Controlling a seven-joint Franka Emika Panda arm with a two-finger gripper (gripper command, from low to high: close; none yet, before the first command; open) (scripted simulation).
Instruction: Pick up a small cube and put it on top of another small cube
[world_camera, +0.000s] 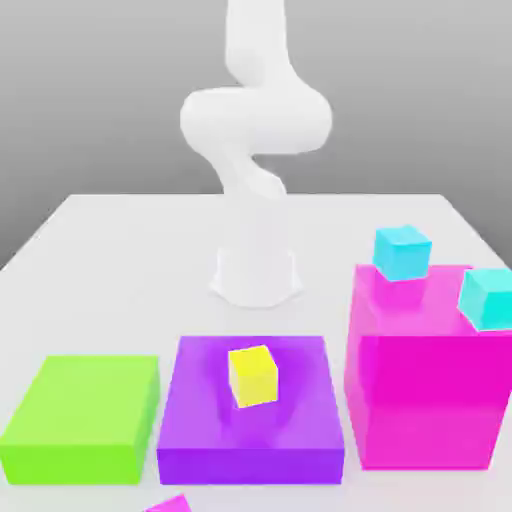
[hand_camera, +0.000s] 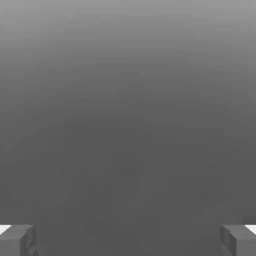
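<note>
White arm (world_camera: 250, 150) rises from the desk (world_camera: 120, 260), far side, centre. Fingers (hand_camera: 17, 240) spread wide apart, nothing between them, grey backdrop ahead. Yellow cube (world_camera: 253, 375) sits on the low purple block (world_camera: 250, 440). Two cyan cubes on the tall magenta block (world_camera: 425, 400): one (world_camera: 402, 251) at its far edge, the other (world_camera: 487, 297) toward the exterior view's right. Green block (world_camera: 80, 420) at the exterior view's left, beside the purple.

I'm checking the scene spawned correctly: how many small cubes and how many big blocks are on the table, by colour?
Small cubes:
cyan cubes: 2
yellow cube: 1
Big blocks:
green block: 1
purple block: 1
magenta block: 1
Total: 6, besides a pink sliver cut off by the edge.
</note>
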